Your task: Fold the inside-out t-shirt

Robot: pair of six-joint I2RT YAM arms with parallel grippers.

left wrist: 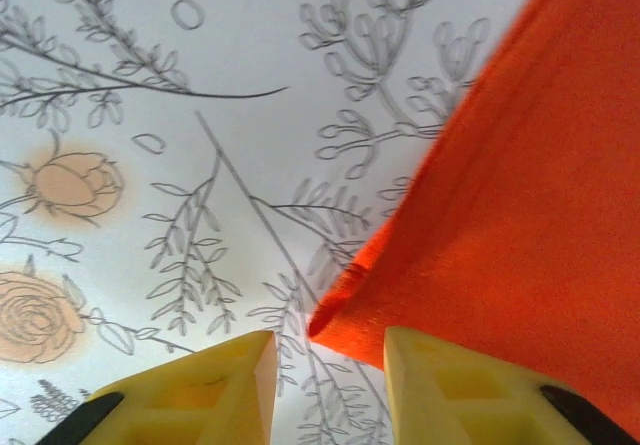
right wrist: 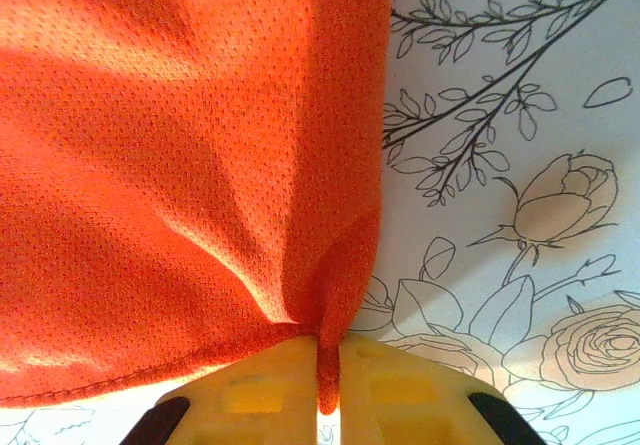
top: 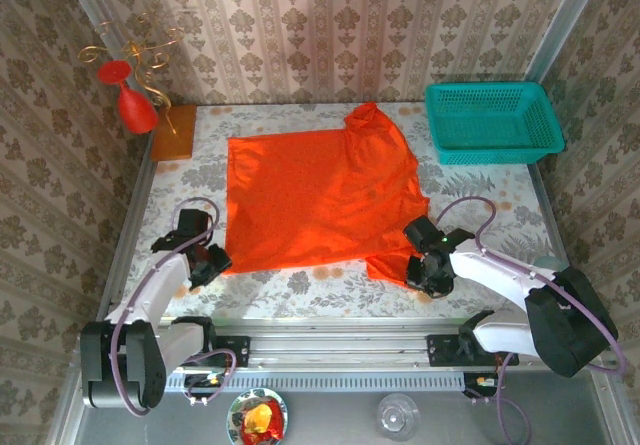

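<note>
orange t-shirt (top: 315,200) spread wide from above, wrist views closer, right gripper (right wrist: 328,370) slightly open around its fold, left gripper (left wrist: 328,350) parted at corner

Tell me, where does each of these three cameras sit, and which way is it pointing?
Top: fixed above and behind the arms, looking down on the table, t-shirt and basket; both arms show, with the left gripper and right gripper.
Left wrist: on the left arm, looking down past the left gripper, open at the t-shirt's corner.
Right wrist: on the right arm, looking down past the right gripper, slightly open around a fold of t-shirt.
Shared: all three see the orange t-shirt on the flowered table.
</note>
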